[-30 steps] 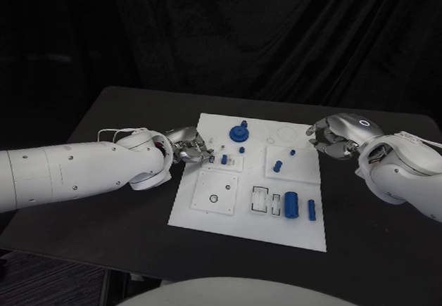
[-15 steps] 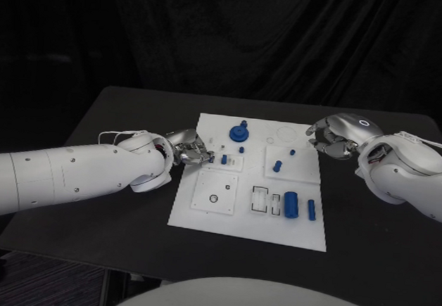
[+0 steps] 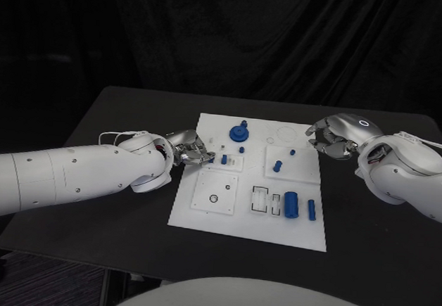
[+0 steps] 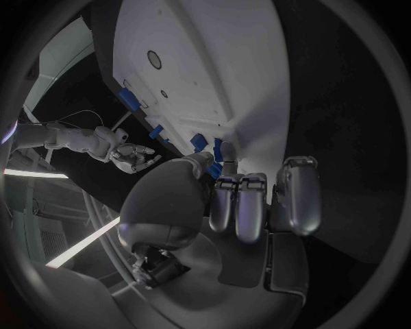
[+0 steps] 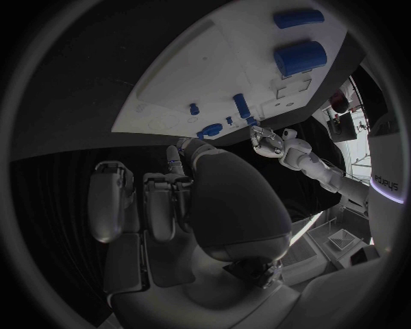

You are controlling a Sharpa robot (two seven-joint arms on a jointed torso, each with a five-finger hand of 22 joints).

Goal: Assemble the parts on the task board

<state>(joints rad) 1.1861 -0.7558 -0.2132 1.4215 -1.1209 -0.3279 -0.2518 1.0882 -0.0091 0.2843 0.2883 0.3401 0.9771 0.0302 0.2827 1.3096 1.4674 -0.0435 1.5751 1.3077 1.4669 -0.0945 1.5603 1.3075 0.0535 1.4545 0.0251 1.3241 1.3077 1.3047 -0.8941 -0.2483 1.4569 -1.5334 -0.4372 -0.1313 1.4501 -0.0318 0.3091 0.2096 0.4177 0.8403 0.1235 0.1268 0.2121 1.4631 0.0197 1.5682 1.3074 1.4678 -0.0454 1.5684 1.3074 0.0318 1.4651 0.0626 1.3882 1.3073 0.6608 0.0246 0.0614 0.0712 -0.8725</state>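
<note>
The white task board (image 3: 202, 215) lies in the middle of the black table. A blue gear-like part (image 3: 240, 133) stands at its far side, with small blue pegs (image 3: 278, 166) behind two blue cylinders (image 3: 291, 204) on its right half. My left hand (image 3: 191, 151) is at the board's left edge, fingers curled. In the left wrist view the thumb and fingertips (image 4: 225, 188) close round a small blue peg (image 4: 214, 169) right at the board (image 4: 214, 75). My right hand (image 3: 331, 138) hovers off the board's far right corner, its fingers (image 5: 163, 202) curled in with nothing in them.
The black table (image 3: 95, 208) runs wide on both sides of the board. A dark curtain hangs behind the table's far edge. In the right wrist view the board (image 5: 205, 75) lies ahead of the hand, with the left hand (image 5: 267, 139) beyond it.
</note>
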